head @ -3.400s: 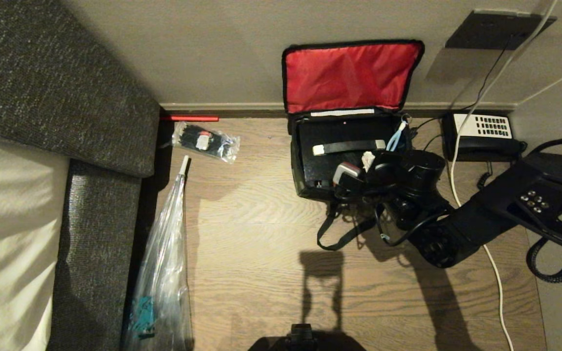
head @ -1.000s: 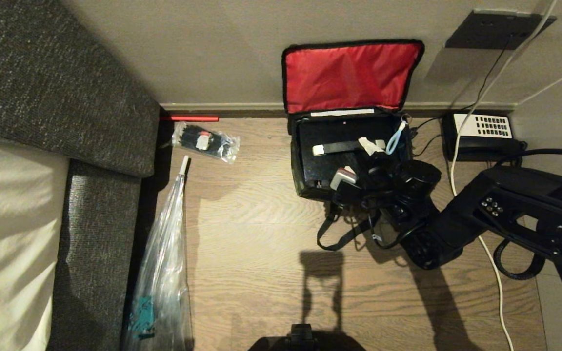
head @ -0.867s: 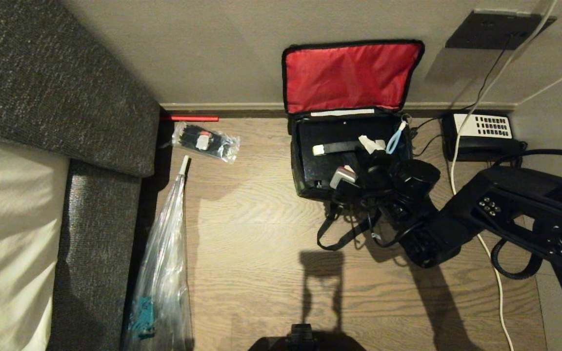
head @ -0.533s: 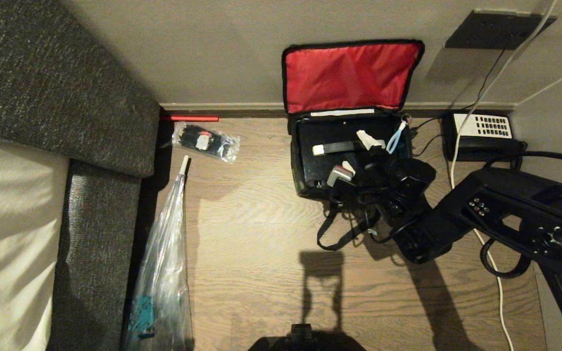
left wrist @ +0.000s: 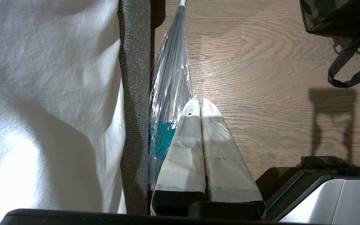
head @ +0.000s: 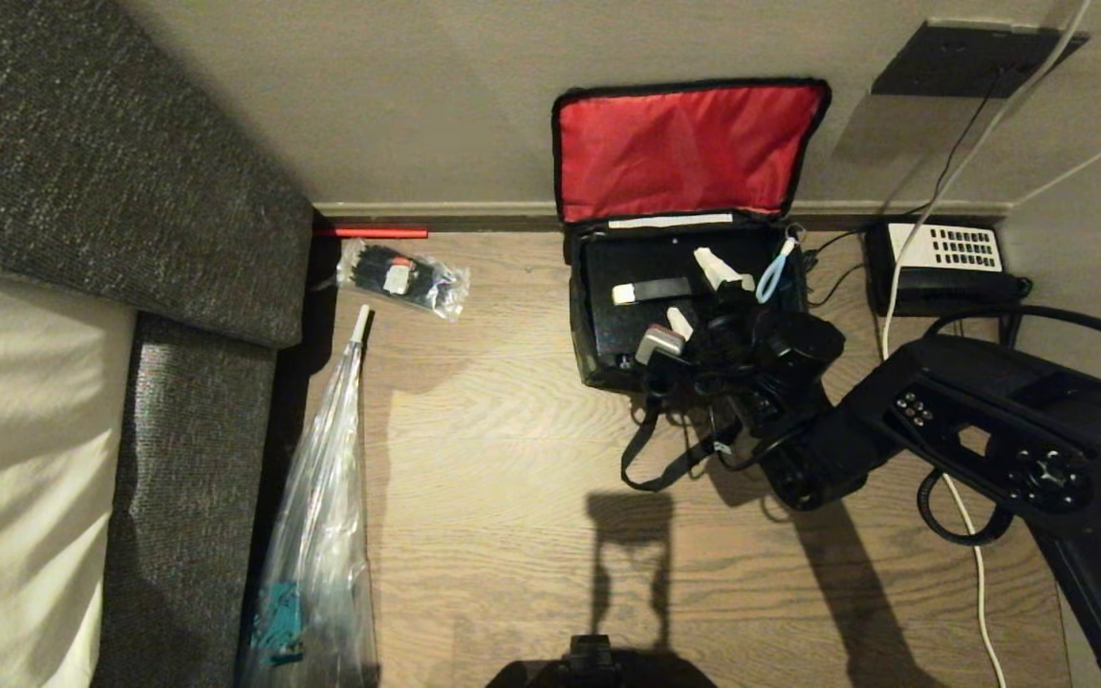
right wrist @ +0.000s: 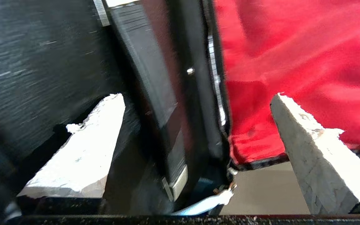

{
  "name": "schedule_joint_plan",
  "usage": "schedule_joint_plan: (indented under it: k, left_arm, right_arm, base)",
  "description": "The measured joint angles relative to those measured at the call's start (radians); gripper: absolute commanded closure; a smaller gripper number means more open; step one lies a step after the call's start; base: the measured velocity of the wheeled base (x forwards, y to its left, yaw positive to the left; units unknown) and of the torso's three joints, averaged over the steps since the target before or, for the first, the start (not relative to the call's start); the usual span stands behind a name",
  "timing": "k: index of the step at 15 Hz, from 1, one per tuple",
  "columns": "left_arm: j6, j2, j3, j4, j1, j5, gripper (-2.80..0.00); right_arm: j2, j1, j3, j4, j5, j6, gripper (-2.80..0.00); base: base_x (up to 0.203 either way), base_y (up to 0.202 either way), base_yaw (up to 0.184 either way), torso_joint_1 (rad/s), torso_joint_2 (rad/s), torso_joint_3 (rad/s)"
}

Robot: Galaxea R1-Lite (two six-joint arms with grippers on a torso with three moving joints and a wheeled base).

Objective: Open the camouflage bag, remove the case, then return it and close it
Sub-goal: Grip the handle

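Note:
The camouflage bag (head: pixel 592 355) stands open on the wooden floor, its red-lined lid (head: pixel 684 148) leaning back on the wall. The flat black case (head: pixel 622 268) lies inside it, with a pale strip across its top. My right gripper (head: pixel 694 294) hovers over the bag's right half, open and holding nothing. In the right wrist view its white fingers (right wrist: pixel 83 156) straddle the case's edge (right wrist: pixel 155 78) and the red lining (right wrist: pixel 292 47), with the light-blue zipper loop (right wrist: pixel 198 204) below. My left gripper (left wrist: pixel 197 101) is parked, shut, over the floor by the sofa.
A black telephone (head: pixel 942 258) with a white cable (head: pixel 933 191) sits right of the bag. Black strap handles (head: pixel 665 459) trail on the floor. A long clear plastic bag (head: pixel 321 535) and a small one (head: pixel 402 277) lie beside the grey sofa (head: pixel 130 191).
My right arm has reached further left over the open bag, its wrist has turned and the fingers have spread wider. They now cover part of the case.

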Motion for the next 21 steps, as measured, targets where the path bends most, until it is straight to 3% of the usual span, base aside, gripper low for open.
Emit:
schedule_joint_plan:
  k: [8, 21]
  left_arm:
    - [0.001, 0.000, 0.000, 0.000, 0.000, 0.000, 0.00]
    - [0.000, 0.000, 0.000, 0.000, 0.000, 0.000, 0.00]
  right_arm:
    - [0.068, -0.035, -0.108, -0.004, -0.010, -0.005, -2.80]
    - [0.185, -0.039, -0.307, 0.013, -0.100, -0.002, -2.80]
  base:
    - [0.000, 0.000, 0.000, 0.000, 0.00, 0.000]
    - [0.000, 0.000, 0.000, 0.000, 0.00, 0.000]
